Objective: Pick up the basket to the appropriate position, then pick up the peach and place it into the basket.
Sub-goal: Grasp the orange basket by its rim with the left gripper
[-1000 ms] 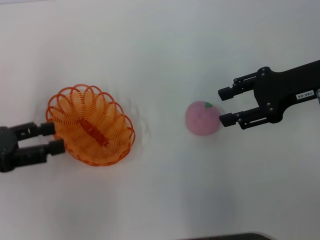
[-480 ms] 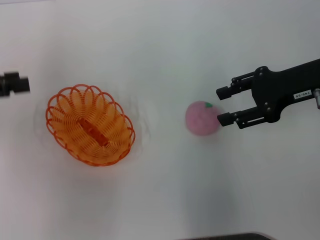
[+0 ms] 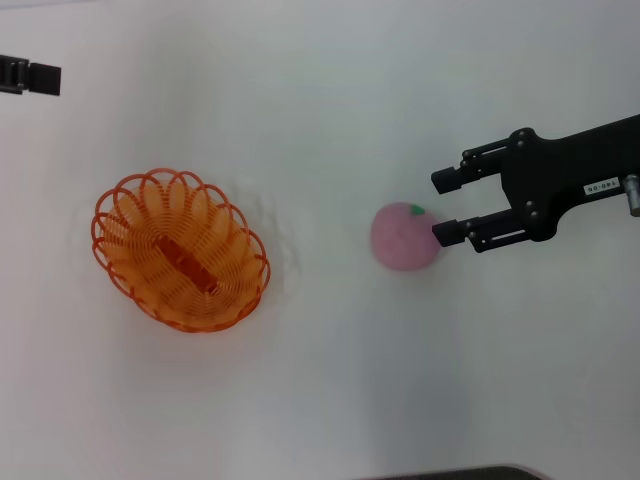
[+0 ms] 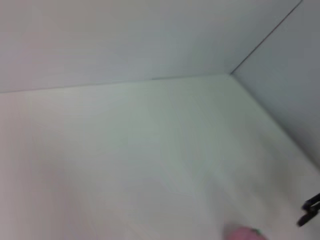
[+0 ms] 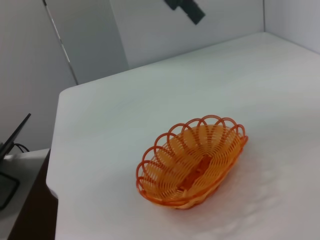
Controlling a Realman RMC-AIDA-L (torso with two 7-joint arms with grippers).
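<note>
While my right arm reaches in from three o'clock of the head view, the white table point(image 3: 330, 400) carries two items lying well apart. Largest item: the basket point(image 3: 180, 250), orange wire, sitting flat at roughly nine o'clock of the table's middle, its long axis running from ten o'clock to four o'clock, base strip visible inside, nothing in it. My right wrist view confirms it resting on the surface, untouched by either gripper. Next: my right gripper point(image 3: 448, 207), at three o'clock of the peach, jaws spread apart and holding nothing; the lower fingertip point(image 3: 447, 233) sits at the peach's edge, though I cannot tell whether it touches, and the upper one stands clear beyond it. Next: the peach point(image 3: 405, 237), pink, green spot near its one o'clock edge, on the table just right of centre. Smallest: my left gripper point(image 3: 35, 77), only its tip showing at ten o'clock near the frame's edge, far from the basket; its opening cannot be judged.
</note>
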